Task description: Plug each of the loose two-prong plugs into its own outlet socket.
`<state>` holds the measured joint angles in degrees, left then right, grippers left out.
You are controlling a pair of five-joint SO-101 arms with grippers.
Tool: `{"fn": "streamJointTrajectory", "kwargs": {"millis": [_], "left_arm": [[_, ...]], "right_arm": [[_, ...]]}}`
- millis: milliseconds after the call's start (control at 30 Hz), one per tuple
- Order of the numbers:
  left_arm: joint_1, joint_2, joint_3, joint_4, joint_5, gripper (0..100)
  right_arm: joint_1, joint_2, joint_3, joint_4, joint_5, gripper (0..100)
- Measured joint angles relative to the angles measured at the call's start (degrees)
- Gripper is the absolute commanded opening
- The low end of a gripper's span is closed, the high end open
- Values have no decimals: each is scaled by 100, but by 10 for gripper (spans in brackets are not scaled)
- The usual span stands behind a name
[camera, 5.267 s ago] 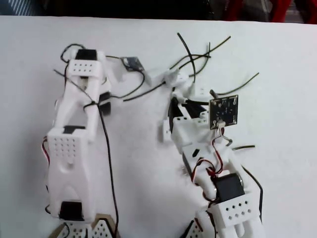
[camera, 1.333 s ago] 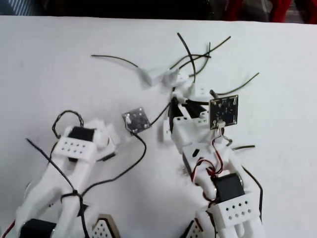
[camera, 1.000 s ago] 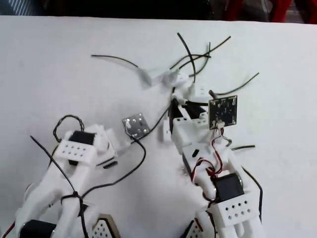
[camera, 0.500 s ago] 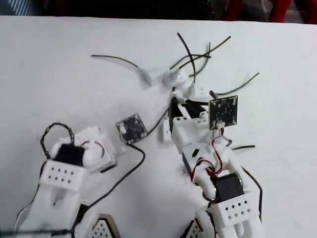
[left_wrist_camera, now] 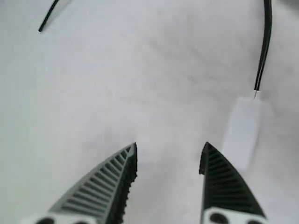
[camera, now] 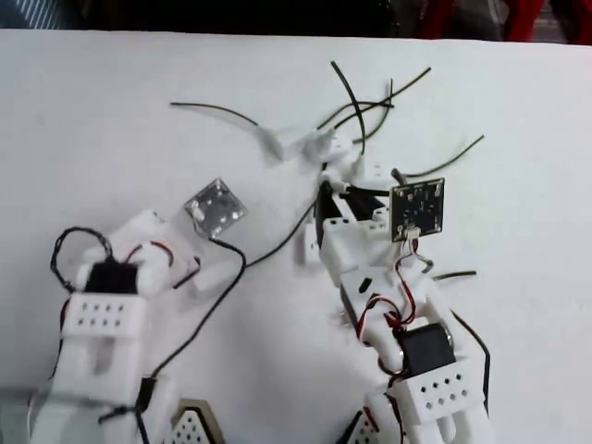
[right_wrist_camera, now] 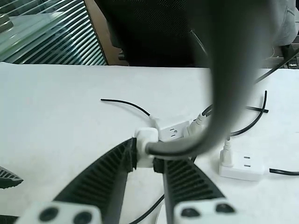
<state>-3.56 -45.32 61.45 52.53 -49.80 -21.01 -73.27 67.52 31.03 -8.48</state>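
Observation:
My right gripper (right_wrist_camera: pixel 149 154) is shut on a white two-prong plug (right_wrist_camera: pixel 145 141) with a thick grey cord, held just short of a white outlet socket (right_wrist_camera: pixel 175 131). In the high view this gripper (camera: pixel 326 191) sits below the outlets (camera: pixel 326 145). A second outlet (right_wrist_camera: pixel 243 169) has a plug standing in it. A loose white plug (camera: pixel 271 144) with a thin black cord lies left of the outlets. My left gripper (left_wrist_camera: pixel 169 149) is open over bare table, and a white plug (left_wrist_camera: pixel 243 130) on a black cord lies just beside one finger. In the high view it is at the near left (camera: pixel 194 271).
Several thin black cords (camera: pixel 370 97) fan out behind the outlets. The right arm's camera board (camera: pixel 418 205) juts out to the right. The table's far edge (camera: pixel 296 33) meets a dark chair and window blinds. White tabletop (camera: pixel 111 120) stretches far left.
My left arm has drawn back toward the near left, and its wrist camera has swung up and to the left. The right arm and its plug have stayed put.

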Motion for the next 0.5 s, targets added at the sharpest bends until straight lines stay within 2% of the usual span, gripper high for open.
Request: {"fn": "streamJointTrajectory", "kwargs": {"millis": [233, 500], "left_arm": [[18, 1512, -527, 26, 0, 220], [826, 1415, -624, 1099, 158, 221]], "right_arm": [[0, 0, 0, 0, 0, 18], [0, 0, 0, 0, 0, 18]]}}
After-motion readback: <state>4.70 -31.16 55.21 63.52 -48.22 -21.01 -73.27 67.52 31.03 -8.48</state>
